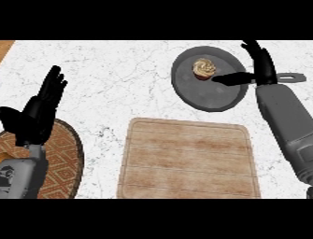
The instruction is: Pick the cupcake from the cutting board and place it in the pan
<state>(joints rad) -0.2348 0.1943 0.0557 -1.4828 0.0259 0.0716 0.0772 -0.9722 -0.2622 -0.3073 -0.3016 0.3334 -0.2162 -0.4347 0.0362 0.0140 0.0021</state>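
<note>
Left forearm: comes in at the lower left, its robot hand (pixel 38 109) resting open with fingers up, above a round woven mat (pixel 62 158) at the worktop's edge.
Cutting board: the wooden cutting board (pixel 186 158) lies in the middle foreground with nothing on it.
Cupcake: the cupcake (pixel 204 68) stands upright inside the pan (pixel 207 93), towards its far side.
Right robot hand: the right robot hand (pixel 259 70) is spread open just beside the cupcake, thumb pointing towards it, fingers straight over the pan's rim, holding nothing.
Worktop: white marble worktop (pixel 117 79) carries everything.
Progress: from where I stand, the placing looks done, since the cupcake sits in the pan and is let go.
Left to do: only drawing the right arm clear, I'd judge.
</note>
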